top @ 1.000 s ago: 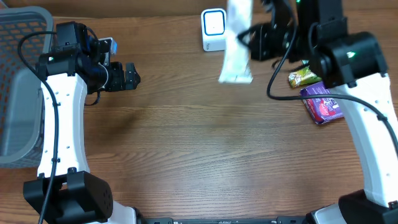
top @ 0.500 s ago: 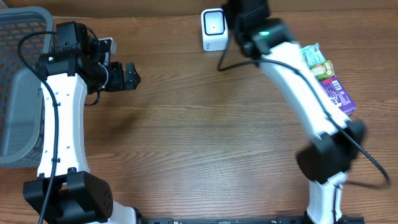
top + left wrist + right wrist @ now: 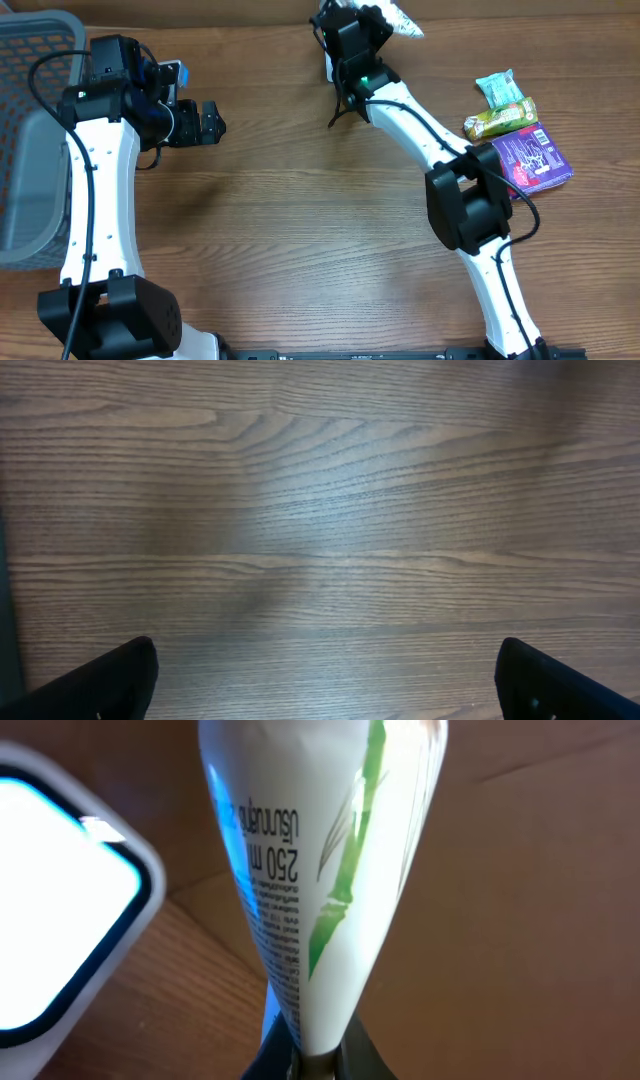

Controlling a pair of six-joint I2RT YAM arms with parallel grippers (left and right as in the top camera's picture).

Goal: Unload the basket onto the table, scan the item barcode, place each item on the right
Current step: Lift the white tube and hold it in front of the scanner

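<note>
The item is a white tube (image 3: 320,870) with a green bamboo print and "250 ml" on it. In the right wrist view my right gripper (image 3: 318,1058) is shut on its narrow end, and the tube stands up just right of the white scanner (image 3: 55,920), whose screen is lit. From overhead, the right gripper (image 3: 378,24) is at the table's far edge with the tube (image 3: 400,17) sticking out to the right; the arm hides most of the scanner. My left gripper (image 3: 210,122) hangs open over bare wood, its fingertips (image 3: 110,680) wide apart.
A grey basket (image 3: 30,150) stands at the far left. At the right lie a green packet (image 3: 498,88), a gold packet (image 3: 498,122) and a purple packet (image 3: 532,160).
The right arm has swung the tube from right of the scanner up to the far edge, its wrist now over the scanner. The left arm has not moved.
</note>
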